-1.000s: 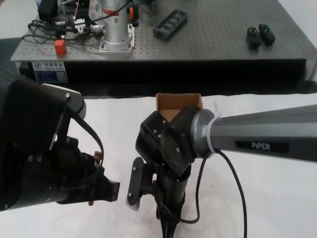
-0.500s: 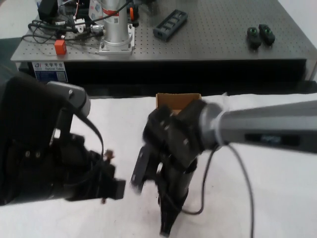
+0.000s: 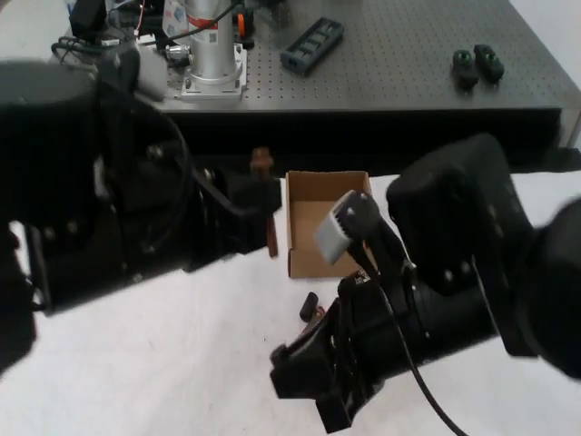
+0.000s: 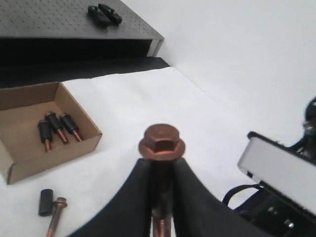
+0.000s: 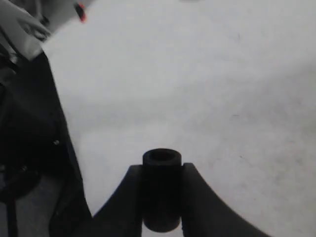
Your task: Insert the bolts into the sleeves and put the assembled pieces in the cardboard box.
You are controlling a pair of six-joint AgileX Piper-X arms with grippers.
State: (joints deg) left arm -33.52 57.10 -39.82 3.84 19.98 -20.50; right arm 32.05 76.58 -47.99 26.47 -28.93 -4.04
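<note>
At the left end effector (image 4: 161,170), grips a copper bolt (image 4: 161,144); at the right end effector (image 5: 162,173), clamps a black sleeve (image 5: 162,207).
Holds the bolt by its shank, head clear of the fingertips. Ahead of the left end effector, on the white surface (image 4: 148,98), has the cardboard box (image 4: 54,159) with three assembled pieces (image 4: 58,129) inside, plus a loose sleeve (image 4: 45,202) and loose bolt (image 4: 55,221) near its wall.

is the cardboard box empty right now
No, three assembled pieces lie side by side inside the cardboard box in the left wrist view.
</note>
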